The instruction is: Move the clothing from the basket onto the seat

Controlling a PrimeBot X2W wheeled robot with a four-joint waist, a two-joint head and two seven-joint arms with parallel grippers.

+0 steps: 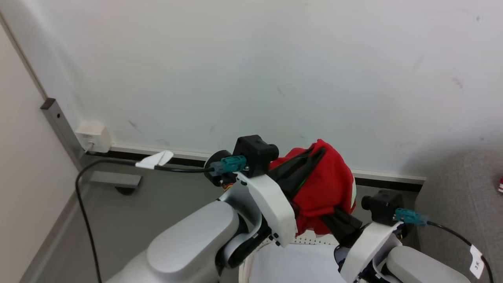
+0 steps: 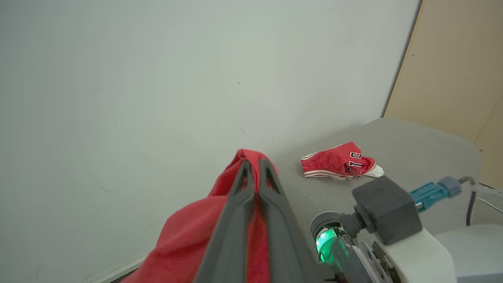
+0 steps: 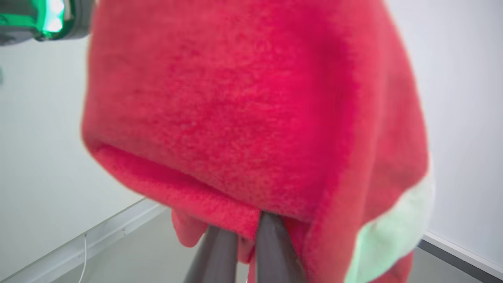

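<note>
One red piece is on the seat already. Second piece hangs over the basket, left gripper and right gripper both pinched shut on it (nice two-handed lift). Left to do: swing it over, let go.

garment above basket | second garment on seat | seat right of basket

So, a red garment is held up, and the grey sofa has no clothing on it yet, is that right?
Not quite: the left wrist view shows a red lettered garment already lying on the grey sofa; the rest holds.
</note>
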